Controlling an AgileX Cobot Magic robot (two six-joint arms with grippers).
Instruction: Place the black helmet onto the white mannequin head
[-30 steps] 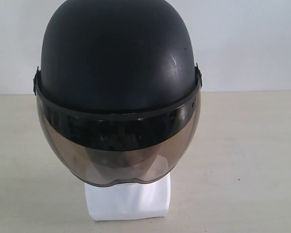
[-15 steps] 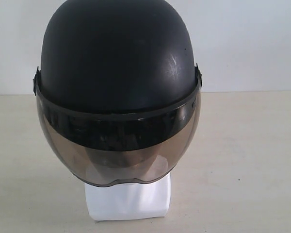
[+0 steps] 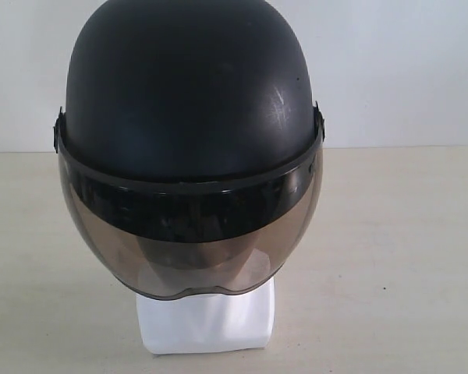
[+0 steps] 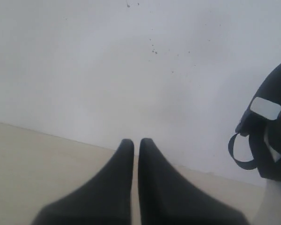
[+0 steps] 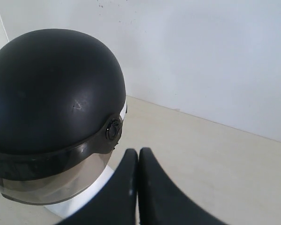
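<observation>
- The black helmet (image 3: 191, 86) sits on the white head (image 3: 207, 323), shell upward and level. It is near both sets of jaws but clear of them.
- The head fills the inside of the helmet. Only the neck and squarish base show below the rim, standing on the table (image 3: 405, 249).
- The smoky visor (image 3: 191, 234) is down over the face. Its lower edge hangs just above the base, and the face behind it is too dark to make out.
- Right jaws: clenched, the two black fingers pressed together with only a hairline between them and nothing held.
- The helmet (image 5: 51, 84) lies just beside the right jaws' tips and off to one side, not touching. The round visor pivot (image 5: 113, 129) is the part nearest the tips.
- Ahead of the right jaws, bare table (image 5: 215, 159) runs to the wall (image 5: 201, 56).
- Left jaws: also clenched and holding nothing.
- From the left jaws, only the helmet's edge (image 4: 278, 84) shows, well off to one side. It has a small white label (image 4: 266, 108), and a black strap (image 4: 241, 152) loops down.
- Straight ahead of the left jaws, a strip of table (image 4: 37, 159) meets the wall (image 4: 107, 70).
- The exterior view shows neither set of jaws, and open table lies on both sides of the base.
</observation>
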